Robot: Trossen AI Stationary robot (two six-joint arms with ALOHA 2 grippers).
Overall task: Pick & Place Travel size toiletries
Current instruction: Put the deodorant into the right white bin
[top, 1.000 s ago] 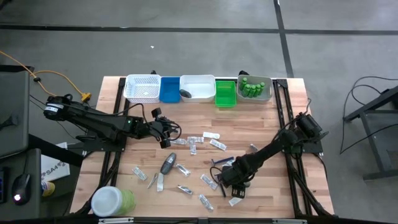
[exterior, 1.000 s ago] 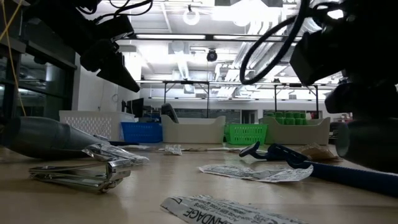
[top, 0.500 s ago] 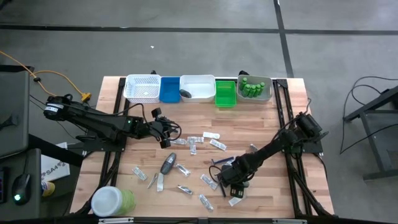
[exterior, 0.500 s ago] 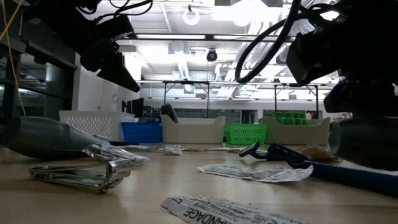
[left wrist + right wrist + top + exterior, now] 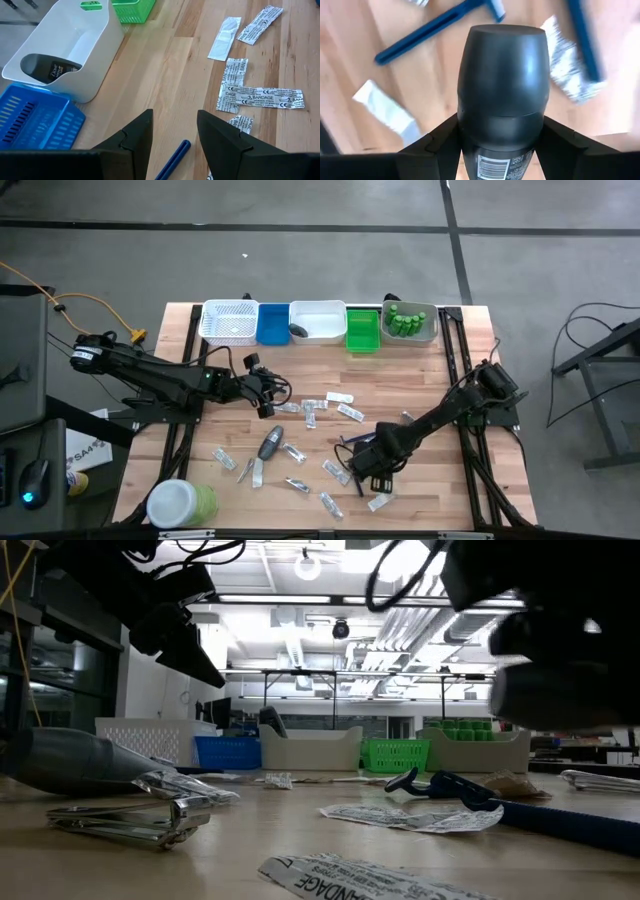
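My right gripper (image 5: 372,465) hangs over the table's near right part, shut on a dark grey oval piece (image 5: 501,95). Below it lie blue razors (image 5: 435,27) and flat sachets (image 5: 385,110). Another dark grey oval piece (image 5: 270,444) lies flat among sachets (image 5: 330,470) near the middle. My left gripper (image 5: 175,135) hovers open over the left centre (image 5: 268,392), above a blue razor's tip (image 5: 172,155) and bandage sachets (image 5: 260,95). Small green bottles (image 5: 405,320) stand in the far right tray. My right gripper pinches the dark grey oval piece between its two fingers, on the two narrow sides of its labelled lower body (image 5: 470,142). The fingers point down from above. The piece lies level across them, its rounded cap end (image 5: 502,40) pointing sideways, lifted clear.
Along the far edge stand a white basket (image 5: 230,322), a blue tray (image 5: 272,323), a white tray (image 5: 325,315) holding a dark oval piece (image 5: 299,330), a green tray (image 5: 363,330) and a grey tray (image 5: 432,328). A big green jar with a white lid (image 5: 182,504) stands near left.
My right gripper has risen from the table with the dark grey oval piece, which is now lifted clear; most of the rise came in the last half second. It also tipped a little. A sachet on the table beyond it has come into sight in the low view.
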